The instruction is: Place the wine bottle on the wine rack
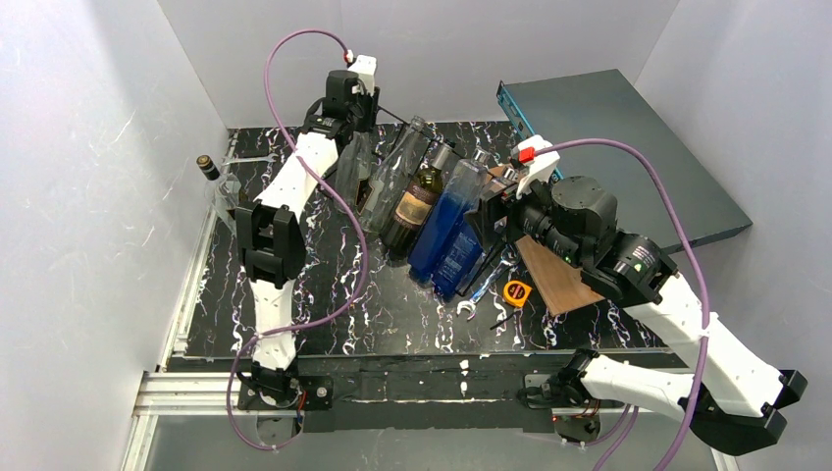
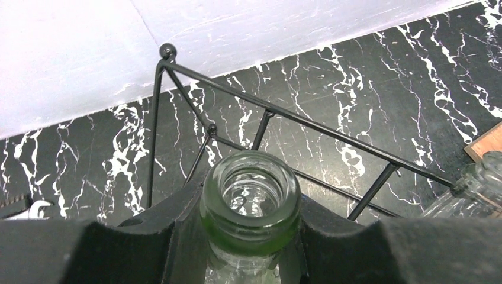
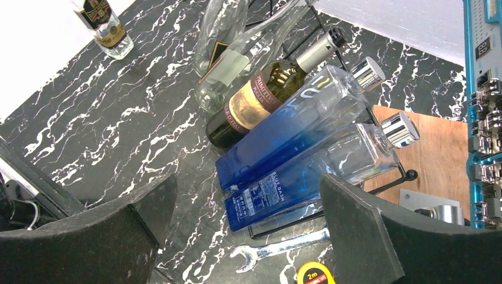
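black marble-look bench [image 1: 324, 314] w/ white veins, white walls round it. left gripper [image 2: 251, 248] is pressed onto the neck of the wine bottle [image 2: 250, 198], a clear one w/ greenish lip, mouth open, no cap. black pads sit either side just under the lip. wine rack [image 2: 308, 124], thin black wire, stands right beyond that gripper: ball-tipped end corner ahead-left, top rail running off to the right, cross wires under it. bottle's body is hidden below the gripper in the wrist view. top view shows it slanted at the rack's end, next to another clear bottle [image 1: 397, 167]. can't tell if it rests on the wires.

right gripper [image 3: 245, 236] is spread wide, nothing btwn the fingers, hanging over the bench. ahead of it, leaning side by side on the rack: 2 blue bottles [image 3: 308, 177] w/ silver caps, closest to the gripper, then a brown-label bottle [image 3: 260, 100], then clear ones further off. spanner [image 3: 278, 248] lies just ahead of the gripper and a yellow tape measure [image 3: 314, 273] just beside that. wood board [image 3: 438, 142] is ahead-right, teal box [image 3: 482, 118] at far right. small bottle [image 3: 100, 23] stands upright far ahead-left, well apart from the rack.
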`<move>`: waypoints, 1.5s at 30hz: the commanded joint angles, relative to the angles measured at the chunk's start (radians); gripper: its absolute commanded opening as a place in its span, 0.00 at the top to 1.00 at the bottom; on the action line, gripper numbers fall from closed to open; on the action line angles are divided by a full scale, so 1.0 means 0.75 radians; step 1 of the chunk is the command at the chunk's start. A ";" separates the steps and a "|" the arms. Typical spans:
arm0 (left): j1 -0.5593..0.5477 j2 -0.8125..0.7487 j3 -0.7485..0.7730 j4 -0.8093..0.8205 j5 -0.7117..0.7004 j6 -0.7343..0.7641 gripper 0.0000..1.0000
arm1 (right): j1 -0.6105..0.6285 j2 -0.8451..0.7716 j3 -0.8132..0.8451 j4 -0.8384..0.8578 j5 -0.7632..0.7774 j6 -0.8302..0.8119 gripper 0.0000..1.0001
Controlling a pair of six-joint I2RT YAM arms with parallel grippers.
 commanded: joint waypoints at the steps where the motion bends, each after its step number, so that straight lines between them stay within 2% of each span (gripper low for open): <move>1: -0.021 0.057 0.028 0.009 0.213 -0.083 1.00 | -0.004 -0.004 0.031 0.023 0.039 -0.012 0.01; 6: -0.022 0.087 0.041 0.058 0.303 -0.084 1.00 | -0.004 -0.013 0.036 0.012 0.063 -0.009 0.01; 26: -0.027 0.164 0.078 0.096 0.409 -0.157 1.00 | -0.004 -0.024 0.032 0.014 0.098 -0.017 0.02; 39: -0.038 0.145 0.076 0.069 0.410 -0.138 0.57 | -0.004 -0.048 0.013 0.017 0.088 0.004 0.02; 45: -0.040 0.113 0.053 0.064 0.406 -0.117 0.45 | -0.004 -0.051 0.021 0.017 0.079 0.008 0.02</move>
